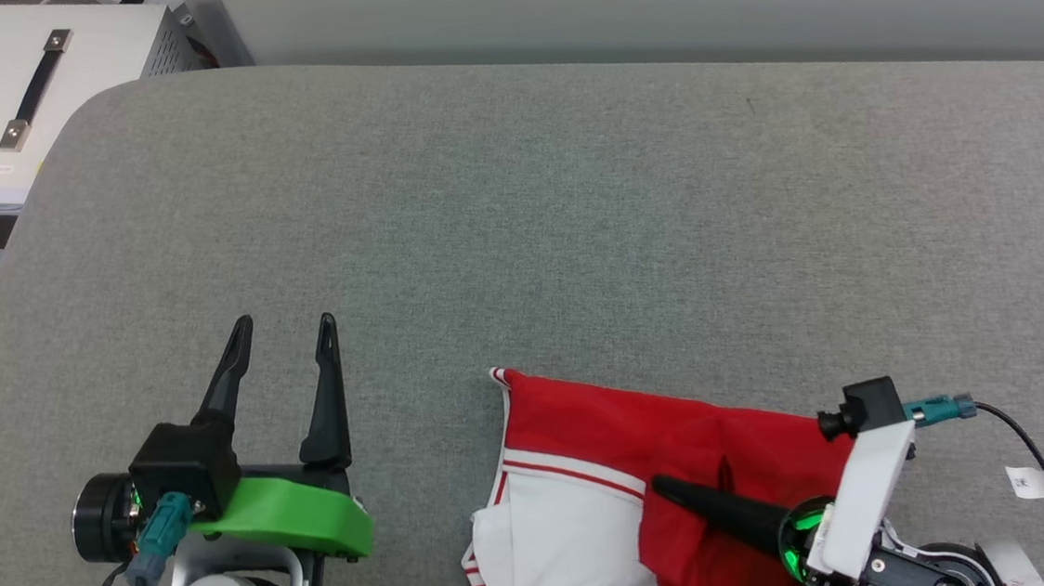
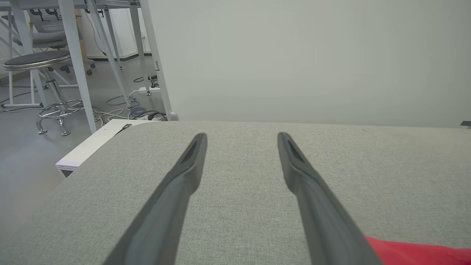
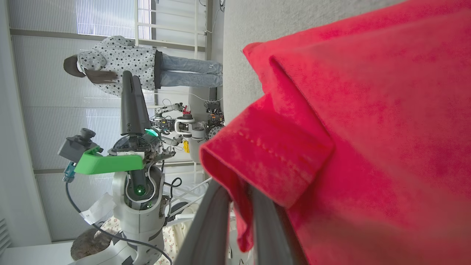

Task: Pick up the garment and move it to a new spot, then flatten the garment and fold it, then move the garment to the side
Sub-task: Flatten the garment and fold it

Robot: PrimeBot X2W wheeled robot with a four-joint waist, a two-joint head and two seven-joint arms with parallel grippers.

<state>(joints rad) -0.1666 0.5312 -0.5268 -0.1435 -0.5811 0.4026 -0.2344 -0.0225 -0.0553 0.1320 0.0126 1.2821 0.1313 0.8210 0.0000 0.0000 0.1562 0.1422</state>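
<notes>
Now, right fingers (image 1: 716, 512) pinch garment (image 1: 588, 418); cable tag (image 1: 1031, 481) unreadable.

I read the shirt (image 1: 607, 426) as soft matt cloth (fuzzy up close), the cover (image 1: 570, 187) as coarse grey weave. My left gripper (image 1: 287, 323) looks matt dark plastic, its green bracket (image 1: 298, 520) smooth, faintly glossy.

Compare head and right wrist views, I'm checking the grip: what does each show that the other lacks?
Head view: the white, stripe-trimmed sleeve of the red jersey T-shirt, a white black-handled box. Right wrist view: the hemmed red fold pinched in the right gripper, a person in a star-print top. Both: the T-shirt, grey fabric surface, open left gripper.
</notes>
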